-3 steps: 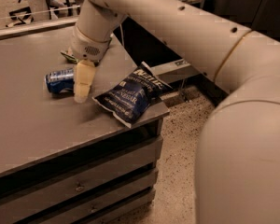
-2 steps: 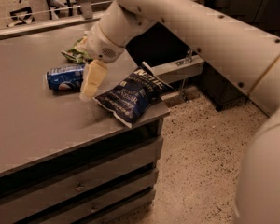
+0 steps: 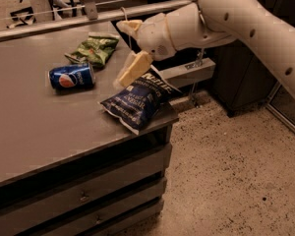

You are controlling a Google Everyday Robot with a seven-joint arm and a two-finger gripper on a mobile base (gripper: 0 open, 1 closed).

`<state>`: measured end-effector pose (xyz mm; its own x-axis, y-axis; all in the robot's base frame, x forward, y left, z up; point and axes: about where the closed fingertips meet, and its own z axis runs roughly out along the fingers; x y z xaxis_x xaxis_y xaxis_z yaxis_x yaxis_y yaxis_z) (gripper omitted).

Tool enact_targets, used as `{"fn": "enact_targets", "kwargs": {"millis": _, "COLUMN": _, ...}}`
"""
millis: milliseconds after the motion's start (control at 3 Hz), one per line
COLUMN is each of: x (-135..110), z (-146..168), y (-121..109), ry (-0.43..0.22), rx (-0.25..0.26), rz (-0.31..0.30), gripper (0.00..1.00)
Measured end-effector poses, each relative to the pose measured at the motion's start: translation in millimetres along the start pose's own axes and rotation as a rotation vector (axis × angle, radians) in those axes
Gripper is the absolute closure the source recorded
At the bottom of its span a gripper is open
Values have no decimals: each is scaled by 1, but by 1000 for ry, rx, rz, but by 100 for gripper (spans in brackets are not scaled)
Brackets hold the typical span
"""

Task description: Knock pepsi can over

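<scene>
Grey tabletop (image 3: 34,132) over a bank of drawers (image 3: 83,195), speckled floor (image 3: 221,171) off to the right, a metal rail (image 3: 64,21) along the far edge: that's the setting from where I stand.

The pepsi can (image 3: 71,76) is already down on its side on the table, resting on its curved wall with the round logo facing up and outward. Its long axis runs roughly across the view, one end pointing toward the gripper's side. A green chip bag (image 3: 96,48) lies just behind it, and a dark blue chip bag (image 3: 135,102) sits at the near right corner, partly hanging over the edge.

The gripper (image 3: 123,53) hangs above the table at the right end, on the pale arm (image 3: 236,14) reaching in from the upper right. Its two yellowish fingers (image 3: 135,69) are spread wide with nothing between them — the lower one sits just above the top of the blue bag, the upper one up near the rail.

What matters is this: the can lies to the view's left of the gripper, lower and apart from it, with bare table between. Nothing touches it. By my reading the knock is done — any further move would only be the arm clearing away without snagging the blue bag beneath it.
</scene>
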<state>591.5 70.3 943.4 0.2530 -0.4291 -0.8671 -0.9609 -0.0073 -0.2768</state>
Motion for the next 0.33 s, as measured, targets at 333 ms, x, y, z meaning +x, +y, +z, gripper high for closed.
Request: {"fn": "enact_targets", "kwargs": {"millis": 333, "x": 2, "z": -52, "y": -27, "ry": -149, "rx": 138, "rz": -7, "gripper": 0}}
